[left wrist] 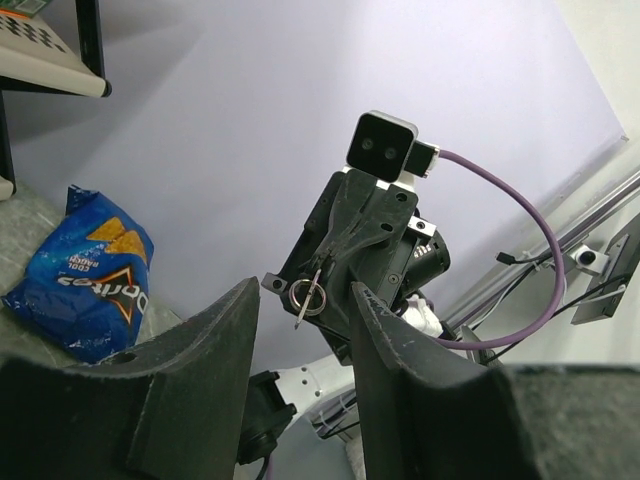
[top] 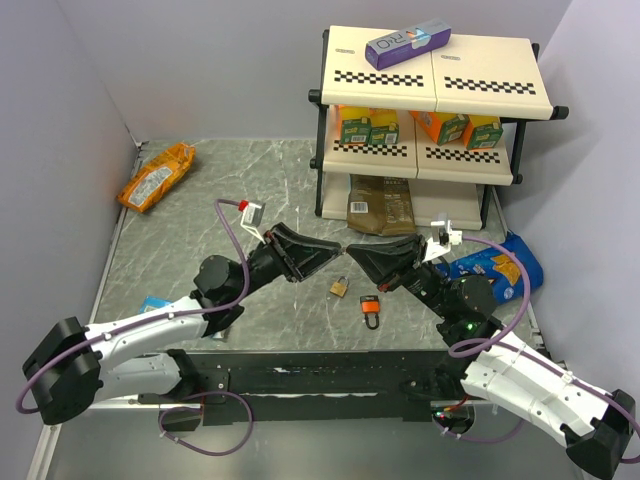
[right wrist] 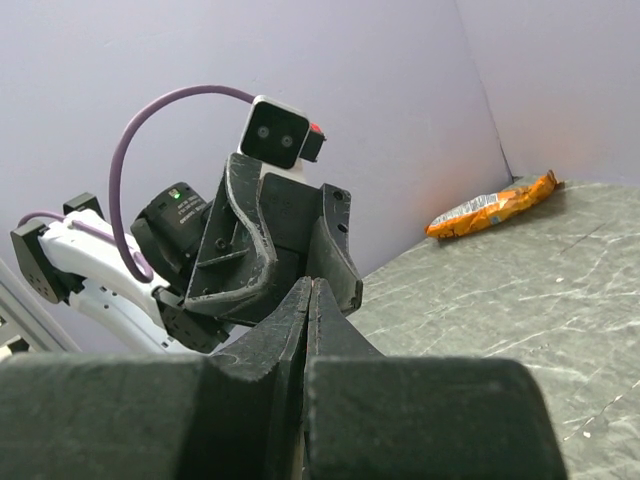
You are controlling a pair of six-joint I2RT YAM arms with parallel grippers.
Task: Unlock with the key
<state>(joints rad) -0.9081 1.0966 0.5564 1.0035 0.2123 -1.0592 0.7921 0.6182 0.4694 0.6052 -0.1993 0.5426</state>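
**Key held in the air, both padlocks not yet opened**

We see the key [left wrist: 307, 297] off the table, pinched at the very tips of the right gripper [top: 358, 252], whose fingers are pressed flat together. A small ring and a thin silvery blade show there in the left wrist view. The left gripper [top: 330, 248] meets it tip to tip, its 2 fingers apart at a middling gap. We cannot tell whether the key lies between those fingers or just beyond them, nor whether they touch it. We judge this to be a handover or regrip of the key between the arms.

The unlocking itself is not begun. 2 padlocks lie on the marble-patterned table [top: 200, 220] just below the meeting grippers: the brass padlock [top: 340, 287] and, beside it, the orange-red padlock [top: 370, 307]. Their shackles look closed, though both are small in view. In our judgement, the blade has yet to be oriented, put into a keyhole and turned.

As for writing, the blue chip bag [left wrist: 85, 275] reads "Doritos" and "Cool Ranch". The purple box [top: 407, 45] on the shelf [top: 480, 65] bears large letters we cannot fully make out. The orange bag [top: 157, 176] is too small to read.
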